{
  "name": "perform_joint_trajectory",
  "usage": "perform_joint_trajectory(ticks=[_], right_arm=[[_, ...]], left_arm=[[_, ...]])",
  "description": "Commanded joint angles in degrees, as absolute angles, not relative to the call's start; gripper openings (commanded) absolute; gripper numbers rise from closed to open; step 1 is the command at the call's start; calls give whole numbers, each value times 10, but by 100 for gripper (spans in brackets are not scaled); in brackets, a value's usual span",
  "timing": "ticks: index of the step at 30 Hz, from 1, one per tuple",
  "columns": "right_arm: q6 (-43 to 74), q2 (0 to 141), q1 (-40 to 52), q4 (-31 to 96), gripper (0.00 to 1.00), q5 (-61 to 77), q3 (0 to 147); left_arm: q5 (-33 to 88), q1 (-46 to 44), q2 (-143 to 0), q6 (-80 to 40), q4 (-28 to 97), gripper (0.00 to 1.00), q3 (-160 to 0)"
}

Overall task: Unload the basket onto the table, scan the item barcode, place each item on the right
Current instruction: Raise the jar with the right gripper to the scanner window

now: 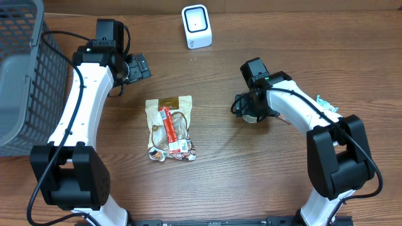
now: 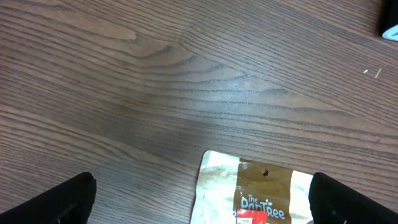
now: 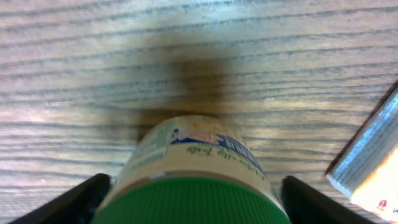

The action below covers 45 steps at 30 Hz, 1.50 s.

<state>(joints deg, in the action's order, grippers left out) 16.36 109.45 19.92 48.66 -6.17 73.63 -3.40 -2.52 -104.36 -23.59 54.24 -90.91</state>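
A: R end first?
B: Right gripper [image 3: 196, 186]: jaws spread wide, one finger either side of the jar [image 3: 193, 155]. Green lid end is nearest the wrist cam, label w/ blue print past it. Can't tell if the pads actually press the jar.
A: Jar vs the scanner?
B: Scanner [image 1: 196, 26] is the white box at the far table edge. Jar sits right of the scanner and nearer the arm bases, well apart from it.
A: L end?
B: Left gripper [image 2: 202, 190]: jaws wide apart, over bare wood. It's left of the scanner, a bit nearer the bases.
A: Other stuff?
B: Snack pouch [image 1: 169, 129] lies flat on the table [image 1: 251, 182], nearer the bases than the scanner, slightly left. Its top edge shows in the L wrist view. Grey mesh basket [image 1: 22, 75] is far left of the scanner. A small carton [image 3: 367, 162] lies near the jar, on the side away from the scanner.
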Motion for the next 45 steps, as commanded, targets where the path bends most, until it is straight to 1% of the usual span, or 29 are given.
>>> perform_joint_trajectory(ticks=[1,2,4,7,9,14,18,20,24,29,34,35,36,40,45], right_arm=[[162,1095,198,479,75,-64,750],[162,1095,198,479,69,-64,750],[162,1095,198,479,62,-64,751],[160,1094,198,488,53,-64,768],[160,1090,198,504,49,-64,793],[163,1084,200,585,47,-61,899],[167,1084,200,662,47,14,1009],[171,1084,200,684,43,50,1054],[227,1084,200,699,39,102,1134],[300,1084,200,635,28,182,1185],[338,1084,200,509,19,270,1197],[339,1084,200,486,19,269,1197],[346,1085,200,449,19,243,1197],[347,1105,202,376,19,155,1197],[348,1155,203,308,19,117,1196]], left_arm=[[-31,-27,-1034,-240,541,100,-921],[-31,-27,-1034,-240,541,100,-921],[-31,-27,-1034,-240,541,100,-921],[-31,-27,-1034,-240,541,100,-921],[-31,-27,-1034,-240,541,100,-921],[-31,-27,-1034,-240,541,100,-921],[-31,-27,-1034,-240,541,100,-921],[-31,-27,-1034,-240,541,100,-921],[-31,-27,-1034,-240,541,100,-921],[-31,-27,-1034,-240,541,100,-921],[-31,-27,-1034,-240,541,100,-921],[-31,-27,-1034,-240,541,100,-921],[-31,-27,-1034,-240,541,100,-921],[-31,-27,-1034,-240,541,100,-921],[-31,-27,-1034,-240,541,100,-921]])
